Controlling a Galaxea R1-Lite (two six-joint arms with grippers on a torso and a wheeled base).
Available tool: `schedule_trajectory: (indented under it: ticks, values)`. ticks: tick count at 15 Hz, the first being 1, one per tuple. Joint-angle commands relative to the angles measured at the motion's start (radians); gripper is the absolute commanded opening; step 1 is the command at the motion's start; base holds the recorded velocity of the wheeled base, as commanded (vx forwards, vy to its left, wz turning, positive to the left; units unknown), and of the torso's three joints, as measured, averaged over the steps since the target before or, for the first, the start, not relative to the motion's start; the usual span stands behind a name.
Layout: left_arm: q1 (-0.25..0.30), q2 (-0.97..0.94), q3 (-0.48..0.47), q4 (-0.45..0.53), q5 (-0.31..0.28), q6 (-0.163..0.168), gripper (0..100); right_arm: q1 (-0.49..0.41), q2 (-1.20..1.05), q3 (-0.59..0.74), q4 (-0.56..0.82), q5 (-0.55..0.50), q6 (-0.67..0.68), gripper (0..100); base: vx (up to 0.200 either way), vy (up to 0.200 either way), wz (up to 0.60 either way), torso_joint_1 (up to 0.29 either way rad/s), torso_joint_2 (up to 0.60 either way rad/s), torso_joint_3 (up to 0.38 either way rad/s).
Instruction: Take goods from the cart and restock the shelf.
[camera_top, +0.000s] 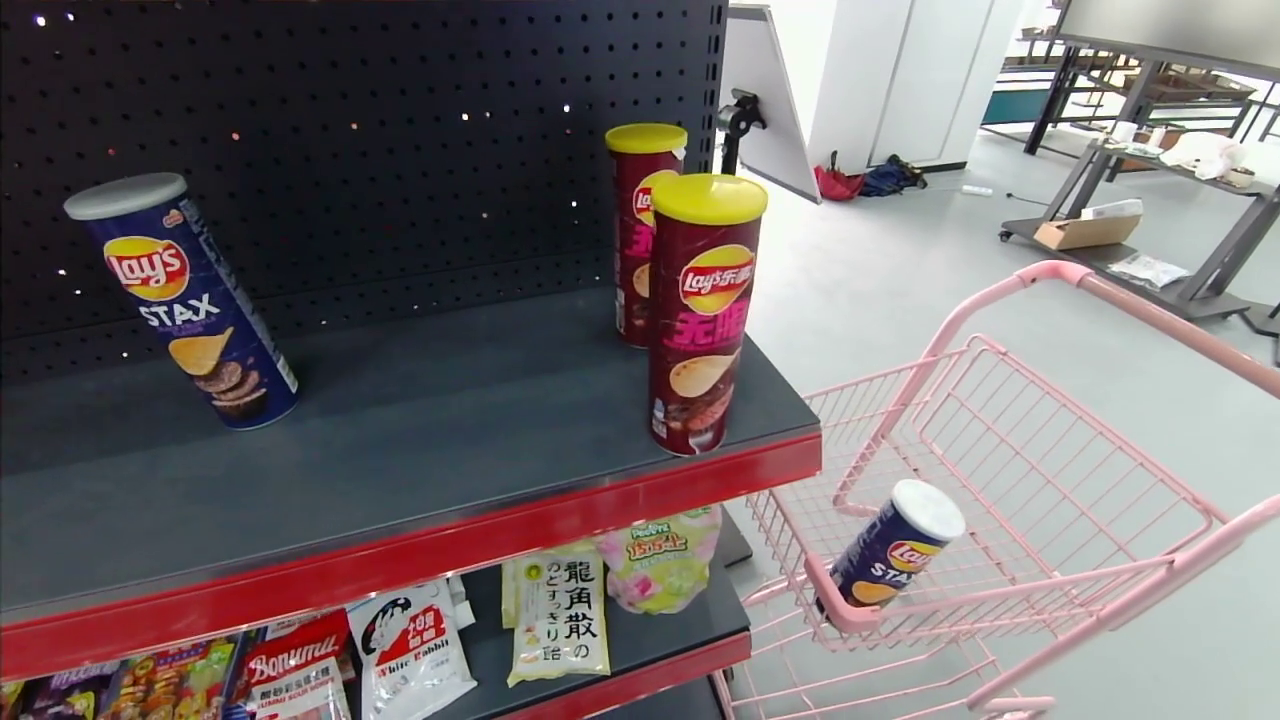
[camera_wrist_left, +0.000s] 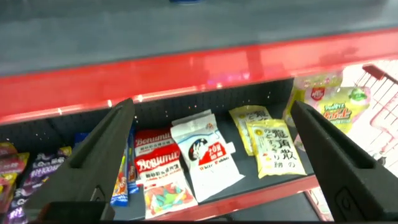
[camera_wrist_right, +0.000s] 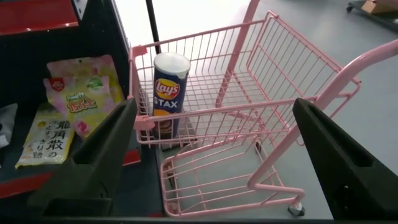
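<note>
Jaws spread wide on left gripper (camera_wrist_left: 211, 104) facing red-edged shelf (camera_wrist_left: 280, 186), on right gripper (camera_wrist_right: 214, 102) above dark-blue cylindrical can (camera_wrist_right: 169, 93) in pink wire cart (camera_wrist_right: 236, 111)

Head looks down over shelf (camera_top: 450, 420) and cart (camera_top: 1050, 272); wrists face lower shelf (camera_wrist_left: 239, 152) and cart close up

Shelf deck (camera_top: 430, 420) reads as matt dark grey metal, while its red front lip (camera_top: 500, 530) is glossy and catches the light. Behind it, the pegboard (camera_top: 350, 120) is dull black perforated metal. The blue can (camera_top: 190, 310) and the front maroon can (camera_top: 700, 330) wear shiny printed wraps under smooth plastic lids. The cart (camera_top: 1050, 470) is pink coated wire with a satin look. Below, the snack bags (camera_top: 560, 615) are glossy film. Left gripper (camera_wrist_left: 211, 106) and right gripper (camera_wrist_right: 214, 102) look like matt black plastic.
</note>
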Motion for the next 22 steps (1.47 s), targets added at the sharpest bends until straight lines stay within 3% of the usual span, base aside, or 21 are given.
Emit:
schedule_trajectory:
  ticks: [1,6,15,22]
  values:
    - [0.0,0.0,0.0,0.0,0.0,0.0,100,0.0,0.0,0.0,0.0,0.001,0.0,100,0.0,0.0,0.0,-0.168,0.48,0.3]
    - [0.0,0.0,0.0,0.0,0.0,0.0,100,0.0,0.0,0.0,0.0,-0.001,0.0,100,0.0,0.0,0.0,-0.166,0.48,0.305]
    - [0.0,0.0,0.0,0.0,0.0,0.0,100,0.0,0.0,0.0,0.0,-0.001,0.001,100,0.0,0.0,0.0,-0.008,0.02,0.018]
    - [0.0,0.0,0.0,0.0,0.0,0.0,100,0.0,0.0,0.0,0.0,-0.001,0.001,100,0.0,0.0,0.0,-0.068,0.22,0.148]
